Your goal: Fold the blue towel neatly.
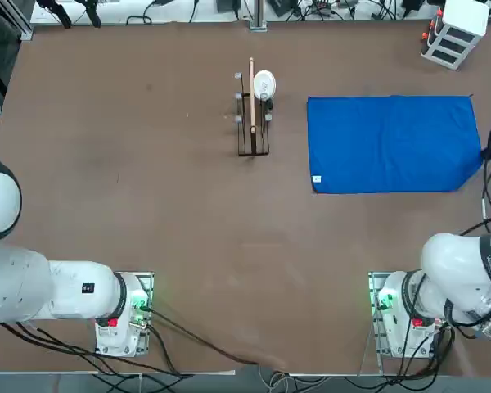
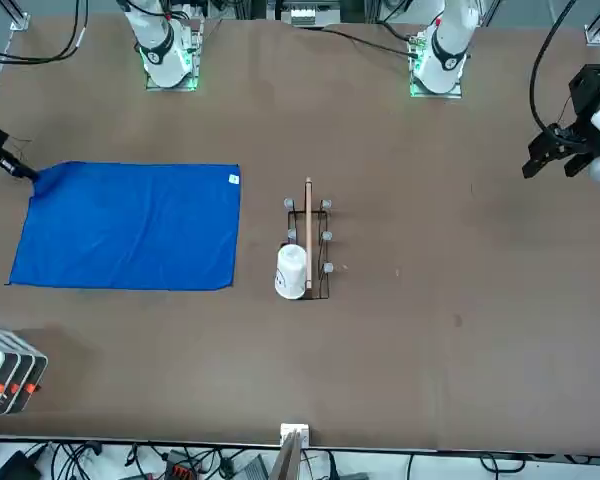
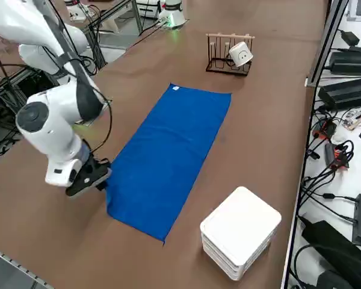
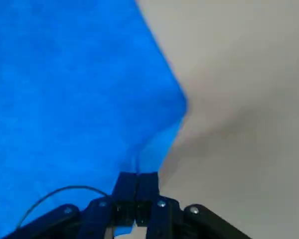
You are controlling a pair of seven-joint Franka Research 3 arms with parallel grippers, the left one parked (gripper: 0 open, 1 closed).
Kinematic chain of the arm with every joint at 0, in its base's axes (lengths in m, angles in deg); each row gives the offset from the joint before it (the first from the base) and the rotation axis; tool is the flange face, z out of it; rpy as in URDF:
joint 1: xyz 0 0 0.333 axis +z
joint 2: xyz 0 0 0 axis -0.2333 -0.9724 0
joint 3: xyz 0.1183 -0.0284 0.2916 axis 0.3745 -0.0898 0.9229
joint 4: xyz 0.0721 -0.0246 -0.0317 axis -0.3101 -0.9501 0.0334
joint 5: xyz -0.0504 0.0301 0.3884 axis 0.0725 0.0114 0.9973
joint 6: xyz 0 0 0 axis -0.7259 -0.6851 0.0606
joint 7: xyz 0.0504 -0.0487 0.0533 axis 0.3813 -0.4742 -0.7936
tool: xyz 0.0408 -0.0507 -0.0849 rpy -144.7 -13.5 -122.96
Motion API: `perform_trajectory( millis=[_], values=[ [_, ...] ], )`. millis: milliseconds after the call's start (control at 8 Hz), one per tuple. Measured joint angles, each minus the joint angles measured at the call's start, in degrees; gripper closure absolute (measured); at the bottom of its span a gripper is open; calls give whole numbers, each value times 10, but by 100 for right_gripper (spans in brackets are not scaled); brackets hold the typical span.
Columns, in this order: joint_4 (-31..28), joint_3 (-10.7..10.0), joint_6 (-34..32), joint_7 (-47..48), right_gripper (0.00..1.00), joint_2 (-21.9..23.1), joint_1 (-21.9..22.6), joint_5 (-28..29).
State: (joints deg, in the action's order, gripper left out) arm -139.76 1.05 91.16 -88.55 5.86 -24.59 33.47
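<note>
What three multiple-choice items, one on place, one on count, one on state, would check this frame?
1. The right gripper is at the towel's:
A. edge
B. middle
C. tagged corner

2. Cups on the rack:
A. none
B. one
C. three

3. The jaws are:
A. wide open above the table
B. shut on the towel
C. shut on the rack

Key: 1 A, the side view shows the gripper at the towel's border, far from the white tag. 2 B, a single white cup hangs there. 3 B, the wrist view shows them pinching blue cloth.
</note>
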Motion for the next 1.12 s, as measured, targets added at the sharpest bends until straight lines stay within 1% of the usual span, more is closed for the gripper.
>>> perform_trajectory(
  millis=[500, 750, 1125],
  values=[
    [4, 2, -101, 7, 98, 45, 109, 0],
    [4, 3, -128, 25, 98, 47, 172, 0],
    [3, 4, -163, 95, 98, 56, 284, 0]
  ],
)
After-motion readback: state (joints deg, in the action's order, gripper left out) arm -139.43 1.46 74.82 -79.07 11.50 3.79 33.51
